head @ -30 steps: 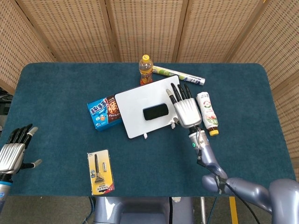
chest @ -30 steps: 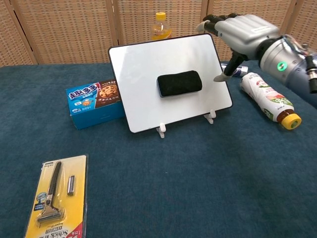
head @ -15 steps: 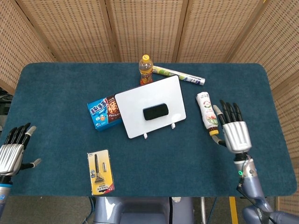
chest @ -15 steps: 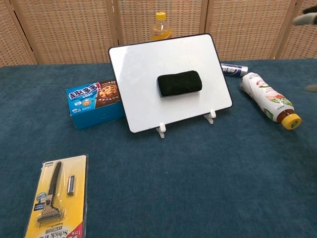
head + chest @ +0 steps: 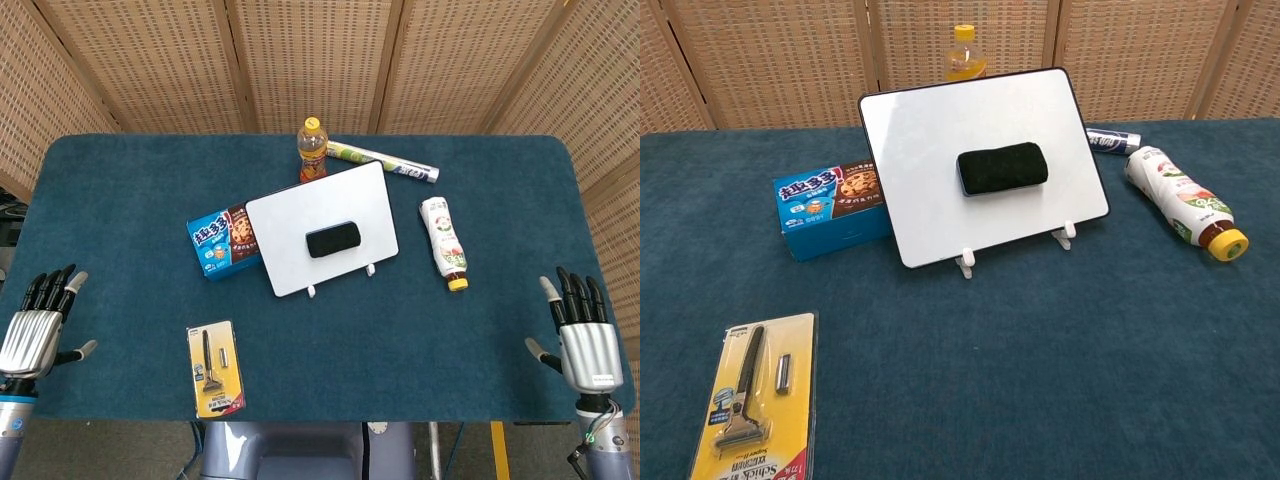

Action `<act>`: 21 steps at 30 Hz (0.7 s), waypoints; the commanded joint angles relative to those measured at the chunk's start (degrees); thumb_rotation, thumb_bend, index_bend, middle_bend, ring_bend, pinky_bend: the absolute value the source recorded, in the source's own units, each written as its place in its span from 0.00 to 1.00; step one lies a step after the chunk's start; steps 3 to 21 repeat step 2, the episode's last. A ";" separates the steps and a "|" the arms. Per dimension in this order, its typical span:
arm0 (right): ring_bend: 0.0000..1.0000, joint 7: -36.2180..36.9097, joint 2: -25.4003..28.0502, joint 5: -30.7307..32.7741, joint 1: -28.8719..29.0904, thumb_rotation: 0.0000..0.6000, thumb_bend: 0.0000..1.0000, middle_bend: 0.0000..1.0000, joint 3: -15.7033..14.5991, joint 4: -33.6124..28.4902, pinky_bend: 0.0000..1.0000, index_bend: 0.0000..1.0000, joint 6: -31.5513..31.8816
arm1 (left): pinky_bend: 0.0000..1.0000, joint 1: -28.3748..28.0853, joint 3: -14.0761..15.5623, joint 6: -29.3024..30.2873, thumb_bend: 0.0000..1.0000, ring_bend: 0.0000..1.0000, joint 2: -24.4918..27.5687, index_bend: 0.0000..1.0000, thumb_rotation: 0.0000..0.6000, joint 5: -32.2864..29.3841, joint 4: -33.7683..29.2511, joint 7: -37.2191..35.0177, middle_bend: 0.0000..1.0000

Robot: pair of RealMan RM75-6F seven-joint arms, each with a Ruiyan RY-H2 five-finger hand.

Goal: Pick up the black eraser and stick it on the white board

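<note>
the black eraser (image 5: pixel 1002 167) is sitting stuck on the middle of the white board (image 5: pixel 930 150), so the job is looking finished. well away from the board, the left hand (image 5: pixel 34 328) and right hand (image 5: pixel 582 335) are hovering with fingers spread, holding nothing.

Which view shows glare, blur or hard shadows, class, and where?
Head view: even, soft light, sharp throughout, no strong shadows under the hands. Chest view: the white board shows only faint sheen, the black eraser stays crisp, and the table nap is in focus.
</note>
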 commanded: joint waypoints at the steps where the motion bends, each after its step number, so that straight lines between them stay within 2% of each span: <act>1: 0.00 0.48 0.67 -0.39 -0.67 1.00 0.09 0.00 0.65 -1.37 0.00 0.09 0.48 | 0.00 0.23 -0.03 0.62 0.13 0.00 -0.09 0.00 1.00 0.38 -0.06 -0.27 0.00; 21: 0.00 0.51 0.81 -0.58 -0.80 1.00 0.09 0.00 0.78 -1.57 0.00 0.09 0.52 | 0.00 0.29 -0.02 0.82 0.13 0.00 -0.08 0.00 1.00 0.53 -0.04 -0.46 0.00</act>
